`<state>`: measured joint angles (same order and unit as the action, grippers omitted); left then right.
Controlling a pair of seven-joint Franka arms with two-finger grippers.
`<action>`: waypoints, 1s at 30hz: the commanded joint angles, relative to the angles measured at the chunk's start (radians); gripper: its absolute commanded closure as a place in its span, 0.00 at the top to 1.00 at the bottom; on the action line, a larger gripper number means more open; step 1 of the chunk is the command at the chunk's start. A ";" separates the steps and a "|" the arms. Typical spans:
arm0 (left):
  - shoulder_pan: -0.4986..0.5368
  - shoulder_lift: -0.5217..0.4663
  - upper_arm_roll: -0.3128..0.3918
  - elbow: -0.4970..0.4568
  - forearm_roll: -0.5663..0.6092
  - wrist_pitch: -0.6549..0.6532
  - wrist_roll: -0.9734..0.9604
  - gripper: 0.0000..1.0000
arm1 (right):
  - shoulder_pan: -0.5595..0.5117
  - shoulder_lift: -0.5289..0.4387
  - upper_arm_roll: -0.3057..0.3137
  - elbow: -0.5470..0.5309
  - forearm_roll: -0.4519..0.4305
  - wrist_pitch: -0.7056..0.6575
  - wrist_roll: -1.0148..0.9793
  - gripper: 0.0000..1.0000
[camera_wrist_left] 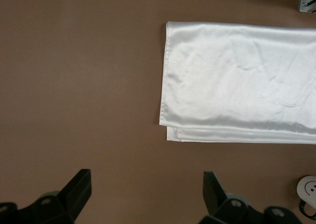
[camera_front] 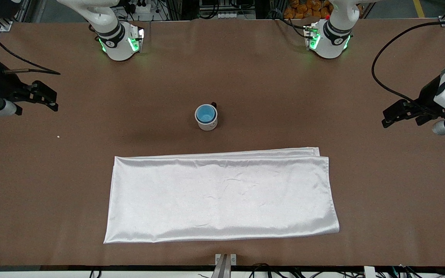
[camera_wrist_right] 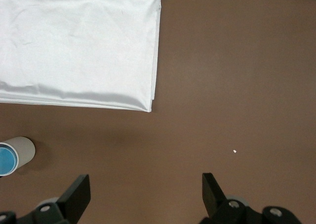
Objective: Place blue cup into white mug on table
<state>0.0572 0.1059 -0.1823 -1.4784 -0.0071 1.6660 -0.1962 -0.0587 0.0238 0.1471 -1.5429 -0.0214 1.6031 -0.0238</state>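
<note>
**Both grippers apart at the table ends; cup seated in mug**

Right gripper (camera_front: 48,101): held over the bare table (camera_front: 361,185) at the right arm's end, dark fingers spread wide with nothing between them. Its wrist body runs off the frame edge in the front view, so only part of the arm shows. The right wrist view confirms the gap: two black fingers (camera_wrist_right: 76,194) stand well apart above brown tabletop. This arm waits.

Left gripper (camera_front: 390,117): held over the table at the left arm's end, fingers likewise parted and empty. The white wrist housing is cut by the frame edge. In the left wrist view the two fingertips (camera_wrist_left: 79,187) sit far apart over plain table. This arm is moving slowly.

Blue cup (camera_front: 206,113): upright inside the white mug (camera_front: 207,122), its bright-blue interior showing within the mug's rim. Only the inside of the cup can be seen; its outer wall is hidden by the mug.

White mug: upright on the table near the middle, well apart from both grippers. Its black handle (camera_front: 214,104) peeks out on the side toward the robot bases, mostly hidden by the mug body. Small dark marks on the wall are too small to read. Each wrist view catches only a slice of the mug at its frame edge.

White satin cloth (camera_front: 222,197): folded, flat, nearer the front camera than the mug, not touching it.

White speck (camera_front: 58,136): tiny, on the table near the right gripper; cannot tell what it is.
</note>
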 commanded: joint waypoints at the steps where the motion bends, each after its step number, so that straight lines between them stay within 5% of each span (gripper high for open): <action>1: -0.033 -0.037 0.018 -0.022 0.088 -0.023 0.053 1.00 | 0.004 0.008 0.000 0.015 -0.006 -0.008 -0.007 1.00; 30: -0.043 -0.046 0.053 -0.022 -0.008 -0.035 0.040 1.00 | 0.002 0.008 0.002 0.014 0.000 -0.009 0.005 1.00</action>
<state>0.0216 0.0855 -0.1423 -1.4793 0.0112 1.6434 -0.1662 -0.0587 0.0264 0.1471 -1.5429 -0.0210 1.6031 -0.0237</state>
